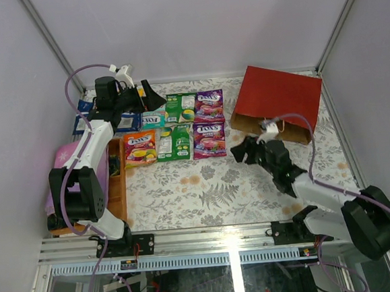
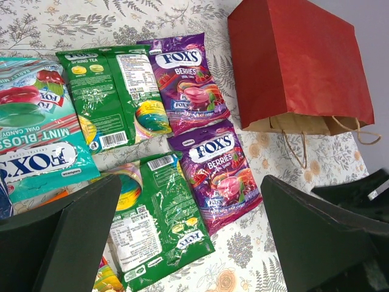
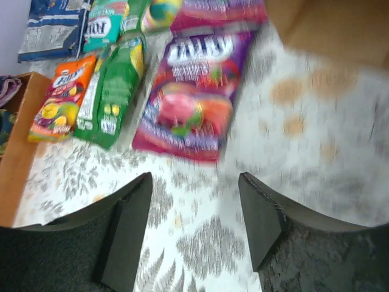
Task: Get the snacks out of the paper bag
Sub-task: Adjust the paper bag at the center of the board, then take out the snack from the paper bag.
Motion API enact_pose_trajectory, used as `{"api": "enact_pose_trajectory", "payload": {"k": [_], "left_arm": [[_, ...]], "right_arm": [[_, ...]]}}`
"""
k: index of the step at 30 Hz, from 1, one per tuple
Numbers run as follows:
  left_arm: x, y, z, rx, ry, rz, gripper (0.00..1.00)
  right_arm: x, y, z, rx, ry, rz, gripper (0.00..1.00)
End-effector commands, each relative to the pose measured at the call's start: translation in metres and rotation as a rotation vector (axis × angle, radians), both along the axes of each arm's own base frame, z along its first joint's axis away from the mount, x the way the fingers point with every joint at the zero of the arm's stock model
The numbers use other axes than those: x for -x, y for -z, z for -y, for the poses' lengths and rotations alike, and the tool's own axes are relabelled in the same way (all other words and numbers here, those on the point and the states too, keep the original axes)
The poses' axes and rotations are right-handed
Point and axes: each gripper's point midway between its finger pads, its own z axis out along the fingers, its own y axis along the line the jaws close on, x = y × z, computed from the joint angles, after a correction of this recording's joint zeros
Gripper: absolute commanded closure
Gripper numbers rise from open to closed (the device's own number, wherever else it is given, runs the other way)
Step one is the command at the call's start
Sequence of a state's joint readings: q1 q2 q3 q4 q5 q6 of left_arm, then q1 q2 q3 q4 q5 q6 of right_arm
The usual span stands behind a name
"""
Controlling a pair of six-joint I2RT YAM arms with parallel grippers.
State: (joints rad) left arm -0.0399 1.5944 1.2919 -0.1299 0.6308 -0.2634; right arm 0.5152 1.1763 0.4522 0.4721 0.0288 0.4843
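The red paper bag (image 1: pixel 276 99) lies on its side at the back right, mouth and twine handles toward me; it also shows in the left wrist view (image 2: pixel 298 67). Several snack packets lie flat in rows left of it: two purple (image 1: pixel 208 104) (image 1: pixel 209 139), two green (image 1: pixel 180 108) (image 1: pixel 174 142), one orange (image 1: pixel 140 147), one teal (image 1: pixel 153 117), and blue-and-white packs (image 1: pixel 129 121). My left gripper (image 1: pixel 152 95) is open and empty above the back-left packets (image 2: pixel 188 243). My right gripper (image 1: pixel 242 149) is open and empty, low over the cloth between the bag's mouth and the near purple packet (image 3: pixel 194 97).
An orange-brown wooden tray (image 1: pixel 117 186) lies along the left edge by the left arm, with a pink cloth (image 1: pixel 67 156) beside it. White walls close the back and sides. The flowered tablecloth (image 1: pixel 212 192) covers the table. The right wrist view is blurred.
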Motion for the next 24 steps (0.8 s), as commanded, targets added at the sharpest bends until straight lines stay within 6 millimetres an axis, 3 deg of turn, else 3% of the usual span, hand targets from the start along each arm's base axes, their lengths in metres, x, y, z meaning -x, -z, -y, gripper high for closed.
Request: {"api": "enact_pose_trajectory", "payload": {"k": [1,6,12,14,19,21,24], "left_arm": [[-0.005,-0.012,0.004,0.004,0.021,0.042,0.00],[-0.003,-0.013,0.006,0.016,0.029,0.042,0.00],[-0.002,-0.016,0.005,0.010,0.025,0.052,0.00],[-0.002,-0.015,0.005,0.012,0.026,0.049,0.00],[-0.003,-0.014,0.007,0.020,0.032,0.043,0.00],[-0.004,-0.013,0.006,0.020,0.029,0.041,0.00],[-0.005,-0.013,0.005,0.017,0.025,0.039,0.00]], "right_arm": [[0.039,-0.003,-0.004,-0.563,0.105,-0.089,0.32],[0.040,0.003,0.021,-0.761,0.298,-0.146,0.29],[0.027,-0.001,0.080,-1.008,0.617,-0.091,0.28],[0.025,0.012,0.106,-1.073,0.749,-0.106,0.27],[0.017,0.025,0.166,-1.065,1.012,-0.074,0.27],[0.012,0.019,0.182,-1.071,1.075,-0.043,0.27],[0.007,0.027,0.198,-1.016,1.161,-0.087,0.28]]}}
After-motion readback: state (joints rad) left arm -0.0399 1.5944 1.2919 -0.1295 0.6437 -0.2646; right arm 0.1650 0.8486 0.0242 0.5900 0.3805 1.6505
